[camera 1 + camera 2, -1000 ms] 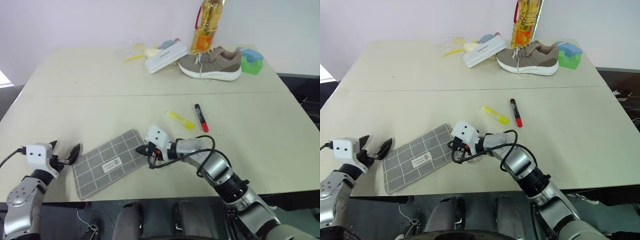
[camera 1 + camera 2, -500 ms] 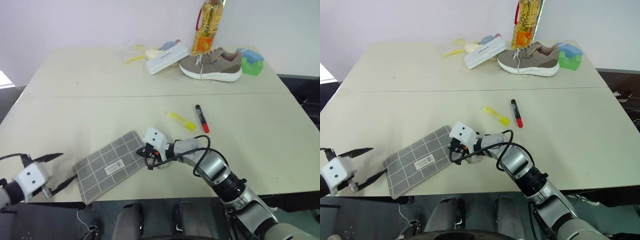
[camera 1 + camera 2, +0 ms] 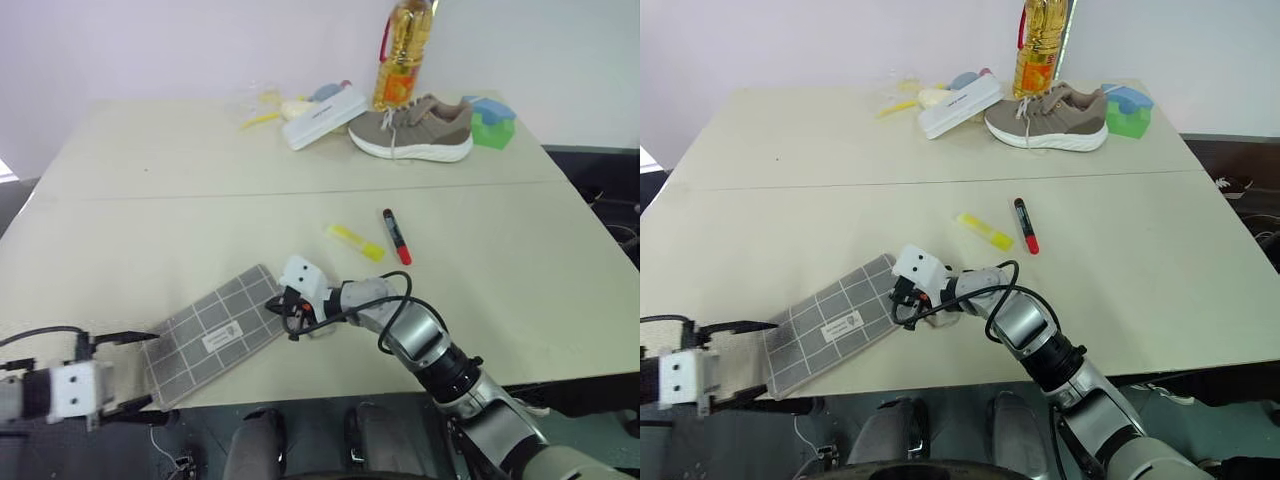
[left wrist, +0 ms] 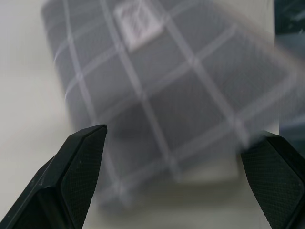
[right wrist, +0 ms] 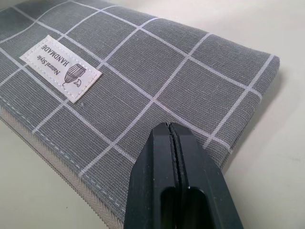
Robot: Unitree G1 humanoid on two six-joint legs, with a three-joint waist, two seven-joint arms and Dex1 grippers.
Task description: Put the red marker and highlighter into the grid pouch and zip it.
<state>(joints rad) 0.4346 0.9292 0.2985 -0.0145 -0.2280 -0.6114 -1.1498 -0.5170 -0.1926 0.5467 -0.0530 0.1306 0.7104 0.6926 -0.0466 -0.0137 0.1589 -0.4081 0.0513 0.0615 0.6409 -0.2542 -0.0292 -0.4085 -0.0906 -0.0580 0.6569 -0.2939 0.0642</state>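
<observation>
A: Where is there room to pass on the tabletop (image 3: 150,230)?

B: The whole middle band is bare, and so is the near right part beside the red marker (image 3: 395,235) and the highlighter (image 3: 357,242), which lie close together but apart.

A: What stands in the way?

B: Near the front edge, the grid pouch (image 3: 213,330) lies flat, with the right gripper (image 3: 287,315) and its arm at the pouch's right end, fingers (image 5: 172,157) pressed together. The left gripper (image 3: 128,372) sits at the pouch's left corner, spread wide.

A: And at the back?

B: A shoe (image 3: 412,128), an oil bottle (image 3: 400,58), a white box (image 3: 323,117) and a green block (image 3: 490,122) crowd the far edge.
</observation>
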